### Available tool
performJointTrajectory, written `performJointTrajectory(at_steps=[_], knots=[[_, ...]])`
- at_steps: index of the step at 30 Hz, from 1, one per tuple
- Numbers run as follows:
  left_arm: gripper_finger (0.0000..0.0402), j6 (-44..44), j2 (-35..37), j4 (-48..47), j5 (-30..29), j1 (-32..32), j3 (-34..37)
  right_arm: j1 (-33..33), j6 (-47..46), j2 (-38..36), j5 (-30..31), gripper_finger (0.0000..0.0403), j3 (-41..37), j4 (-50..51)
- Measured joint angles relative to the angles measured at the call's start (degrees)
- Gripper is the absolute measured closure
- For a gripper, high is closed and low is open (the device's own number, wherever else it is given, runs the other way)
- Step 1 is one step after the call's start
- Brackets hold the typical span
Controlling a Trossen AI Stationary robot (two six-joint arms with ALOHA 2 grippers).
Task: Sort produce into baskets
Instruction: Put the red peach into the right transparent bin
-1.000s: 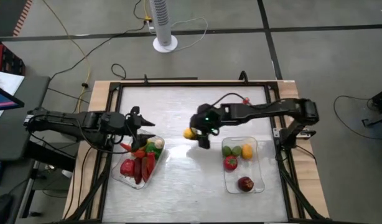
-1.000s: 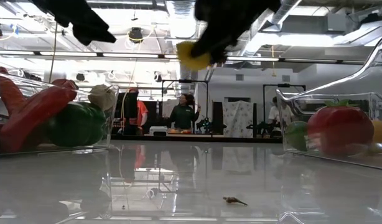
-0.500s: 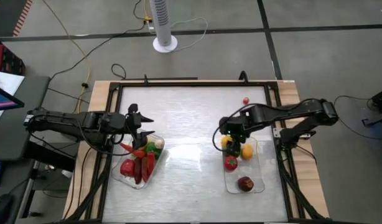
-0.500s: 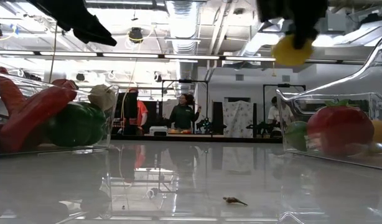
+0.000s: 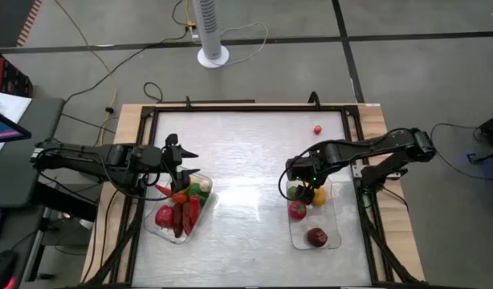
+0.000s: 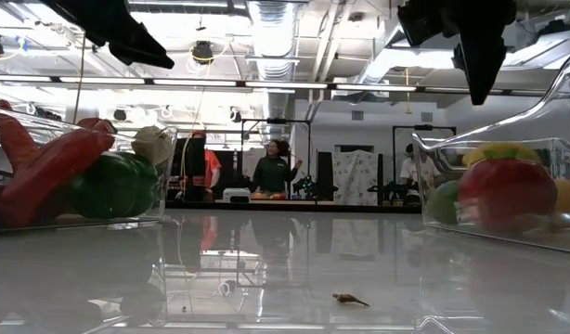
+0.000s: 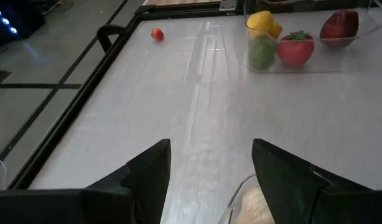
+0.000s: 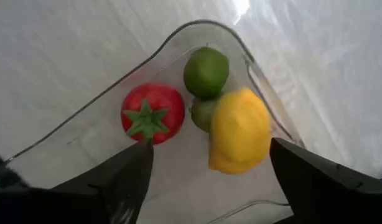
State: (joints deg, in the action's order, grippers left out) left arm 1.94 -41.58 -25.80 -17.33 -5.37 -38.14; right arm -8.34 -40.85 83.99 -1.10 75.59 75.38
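Note:
My right gripper (image 5: 299,178) hangs open over the far end of the right clear tray (image 5: 330,217), empty. Between and below its fingers in the right wrist view (image 8: 222,186) a yellow lemon (image 8: 239,130) rests on green limes (image 8: 206,71) beside a red tomato (image 8: 152,112). A dark red apple (image 5: 316,237) lies at the tray's near end. My left gripper (image 5: 189,162) is open and empty above the far end of the left clear tray (image 5: 156,229), which holds red peppers (image 5: 182,215), a green piece (image 5: 195,193) and a white piece (image 5: 205,185).
A small red piece (image 5: 317,128) lies alone on the table near the far right corner; it also shows in the left wrist view (image 7: 157,34). A black frame (image 5: 230,105) borders the table. Bare tabletop (image 5: 246,209) lies between the trays. People stand in the room behind (image 6: 271,172).
My right gripper has carried the yellow lemon from the table's middle toward the right edge, to above the right tray's far end, and has let it go. The lemon now lies in the tray on the limes.

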Motion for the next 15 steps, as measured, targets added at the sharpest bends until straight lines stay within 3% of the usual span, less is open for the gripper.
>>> performJointTrajectory(at_steps=[6,15], knots=[[0.0189,1.21,-0.03,0.6,-0.01,0.0,0.01,3.49,3.68,-0.15,-2.34,0.0048,0.0,2.64],[0.0189,-2.22,-0.52,5.44,-0.03,0.0,0.01,16.82,12.71,-0.38,-1.57,0.0064,0.04,1.1]])
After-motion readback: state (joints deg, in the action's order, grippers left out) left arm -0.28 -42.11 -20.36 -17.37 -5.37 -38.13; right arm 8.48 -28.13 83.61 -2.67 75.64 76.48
